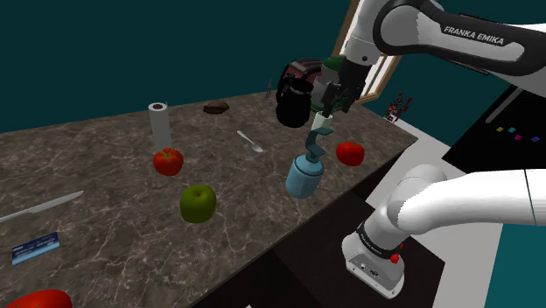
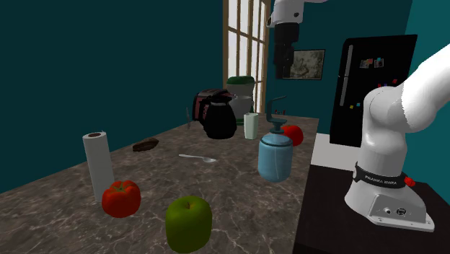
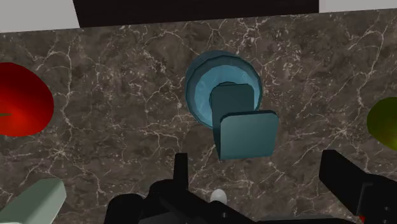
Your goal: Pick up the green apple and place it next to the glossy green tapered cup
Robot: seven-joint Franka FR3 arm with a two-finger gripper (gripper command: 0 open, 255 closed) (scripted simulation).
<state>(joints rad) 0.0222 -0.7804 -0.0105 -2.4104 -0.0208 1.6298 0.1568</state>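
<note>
FRANKA EMIKA on white arm [image 1: 465, 36]

Franka arm [image 1: 464, 206]: white shells, dark joints, black gripper [image 2: 283, 73].
Links are rounded, glossy white tubes, bulging where they meet. The upper link has a dark grey band [image 1: 477, 35] with white "FRANKA EMIKA" lettering. The foot [image 2: 386, 209] is a white flared block with 2 small dark ports on its face. The black ring [image 2: 381, 175] above it carries the same lettering, much smaller. 1 red button [image 2: 409, 180] sits just beside that ring. The shell goes from white to dark at the wrist end. Gripper is all black, with a boxy body and 2 flat slab fingers [image 3: 347, 181] with squared tips.
</note>
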